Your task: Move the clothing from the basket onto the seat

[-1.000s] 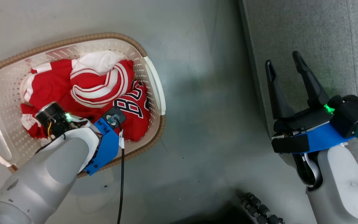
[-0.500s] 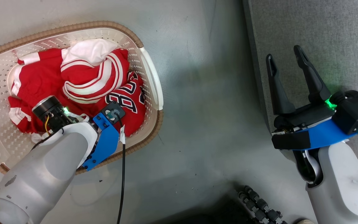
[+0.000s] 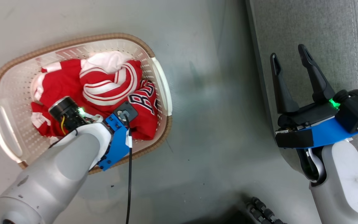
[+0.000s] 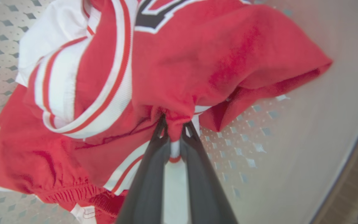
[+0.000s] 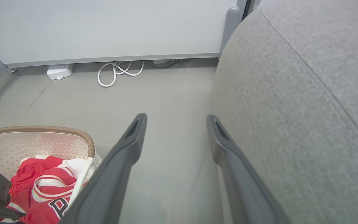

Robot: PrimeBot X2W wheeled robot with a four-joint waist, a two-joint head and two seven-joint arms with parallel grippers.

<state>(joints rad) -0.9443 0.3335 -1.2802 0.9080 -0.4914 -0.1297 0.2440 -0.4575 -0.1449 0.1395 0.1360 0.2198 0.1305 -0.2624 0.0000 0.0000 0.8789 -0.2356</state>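
Left wrist view: the left gripper is clamped on the clothing, its two dark fingers pressed together on a bunched fold, with red fabric puckering between the tips. The remaining red cloth, with white striped trim and dark lettering, lies heaped around the pinch on the perforated bottom of the basket, all of it inside the walls.

In the head view the basket stands on the grey floor, and the seat is well apart to the robot's right. The right gripper hangs by the seat's near edge, fingers spread wide and nothing between them.

The grip looks thin, a small gather of soft cloth. It would be wise to lift slowly and straight up until the trailing fabric clears the brown rim, and only then swing toward the seat. A tangled second garment may drag along or drop, and a fast pull could slip the fold free.
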